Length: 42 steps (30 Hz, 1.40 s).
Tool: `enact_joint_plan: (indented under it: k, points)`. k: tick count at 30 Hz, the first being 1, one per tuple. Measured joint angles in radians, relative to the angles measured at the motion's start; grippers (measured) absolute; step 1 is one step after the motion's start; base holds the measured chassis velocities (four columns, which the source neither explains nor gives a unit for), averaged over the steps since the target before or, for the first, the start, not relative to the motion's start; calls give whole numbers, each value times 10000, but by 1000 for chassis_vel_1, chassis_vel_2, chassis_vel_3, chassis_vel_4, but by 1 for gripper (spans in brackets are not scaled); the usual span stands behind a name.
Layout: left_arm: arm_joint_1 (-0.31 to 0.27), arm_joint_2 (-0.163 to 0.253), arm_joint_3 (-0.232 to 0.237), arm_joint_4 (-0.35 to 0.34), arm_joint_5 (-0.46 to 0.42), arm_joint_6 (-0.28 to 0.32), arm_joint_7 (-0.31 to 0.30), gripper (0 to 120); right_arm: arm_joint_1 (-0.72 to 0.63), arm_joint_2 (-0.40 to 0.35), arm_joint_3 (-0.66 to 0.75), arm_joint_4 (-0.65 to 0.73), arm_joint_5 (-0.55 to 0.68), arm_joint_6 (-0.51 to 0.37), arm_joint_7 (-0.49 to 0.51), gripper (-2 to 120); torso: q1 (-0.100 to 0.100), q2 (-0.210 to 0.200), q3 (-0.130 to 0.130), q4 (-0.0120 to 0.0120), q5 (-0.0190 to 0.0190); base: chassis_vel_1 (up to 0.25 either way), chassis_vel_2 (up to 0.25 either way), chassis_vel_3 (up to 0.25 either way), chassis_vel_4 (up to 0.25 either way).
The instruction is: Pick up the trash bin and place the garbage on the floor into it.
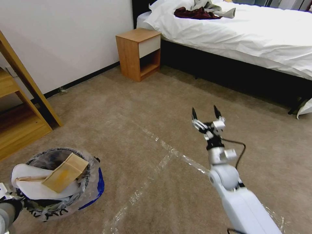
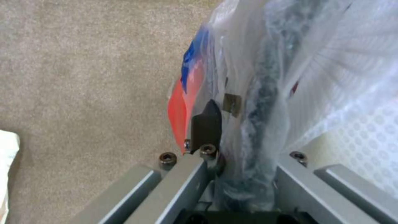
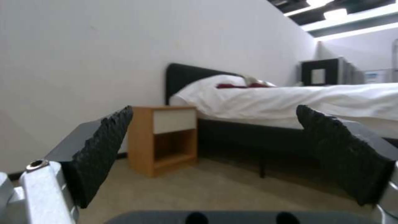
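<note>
The trash bin [image 1: 60,182] sits at the lower left of the frame, gripped at its rim by the left tool [image 2: 238,137], which is clamped on the bagged edge. It already carries a white slipper [image 1: 35,185] and folded cardboard [image 1: 66,172]. I think the bin should be kept level so nothing slides out. The right tool [image 1: 205,114] hangs right of centre over the floor [image 1: 136,107], fingers apart and holding nothing, well apart from the bin.
</note>
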Motion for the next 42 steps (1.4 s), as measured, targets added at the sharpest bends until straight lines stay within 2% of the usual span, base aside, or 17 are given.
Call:
enact_joint_plan:
  k: [6,9,13,23,42]
  points:
    - [126,-213,-38,-117,-4,0,23,0,-1133,570,908,1,-925,1018,63,100,0,2,0,-1,0,0,0,0,0]
    - [160,-421,108,-119,195,2,134,0,-1660,868,1358,3,-1251,1598,-7,100,0,1,1,0,-1,0,0,0,0]
    - [172,-524,179,-119,306,2,204,0,-1961,1130,1468,54,-1431,1881,-61,100,0,2,1,-2,-1,0,0,0,0]
    - [285,-522,99,-251,305,3,216,0,-2158,1503,1180,-101,-1793,2268,-226,100,0,1,1,0,-1,0,0,0,0]
    - [316,-581,73,-356,286,1,201,0,-2051,1531,995,-337,-1814,2421,-366,100,0,-1,1,0,-1,0,0,0,0]
